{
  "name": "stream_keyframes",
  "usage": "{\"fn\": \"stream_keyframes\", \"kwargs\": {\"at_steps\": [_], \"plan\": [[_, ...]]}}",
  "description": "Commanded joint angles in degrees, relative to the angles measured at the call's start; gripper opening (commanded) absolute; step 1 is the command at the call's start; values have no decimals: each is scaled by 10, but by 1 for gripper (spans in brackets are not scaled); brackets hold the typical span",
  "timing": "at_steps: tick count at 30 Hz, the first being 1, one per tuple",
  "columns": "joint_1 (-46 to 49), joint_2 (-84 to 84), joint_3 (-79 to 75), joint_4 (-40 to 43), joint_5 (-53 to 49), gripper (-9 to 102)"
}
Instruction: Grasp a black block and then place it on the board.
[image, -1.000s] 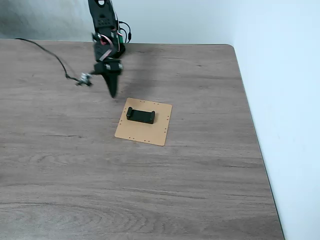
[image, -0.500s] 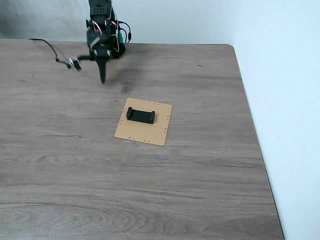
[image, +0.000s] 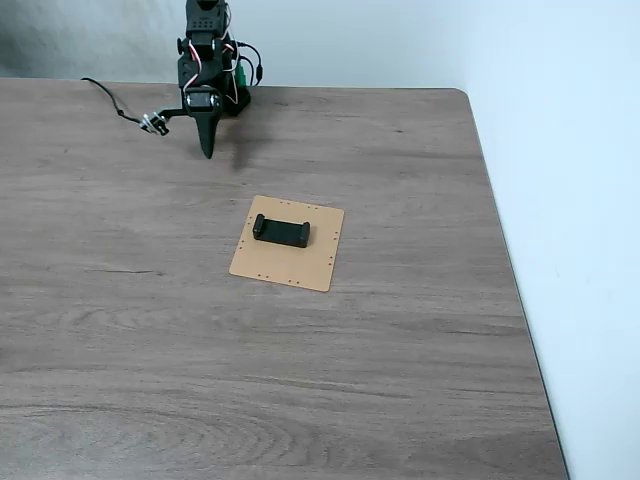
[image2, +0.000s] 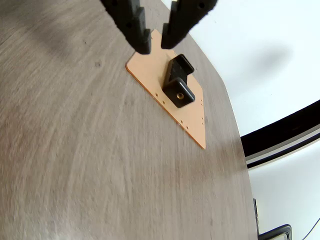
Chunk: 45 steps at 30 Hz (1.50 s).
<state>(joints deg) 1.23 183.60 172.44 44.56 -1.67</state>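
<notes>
Gripper (image2: 156, 44): black two-finger, jaws narrowly parted, empty, well apart from board | block: small black bar with raised ends (image: 280, 231) lying on thin tan rectangular board (image: 262, 262), near its middle | task: placement apparently complete

black block (image: 280, 231) on the board (image: 300, 265) (mid-table), arm (image: 205, 75) well behind at the far edge

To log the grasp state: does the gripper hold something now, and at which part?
Nothing is held. The gripper has only a small empty gap between its fingertips, and the black block lies on the board, apart from it.
</notes>
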Motion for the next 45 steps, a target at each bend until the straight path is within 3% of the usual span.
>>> {"fn": "stream_keyframes", "kwargs": {"at_steps": [1,45], "plan": [[1,43,25,7,9,0],[-19,100,69,32,13,0]]}}
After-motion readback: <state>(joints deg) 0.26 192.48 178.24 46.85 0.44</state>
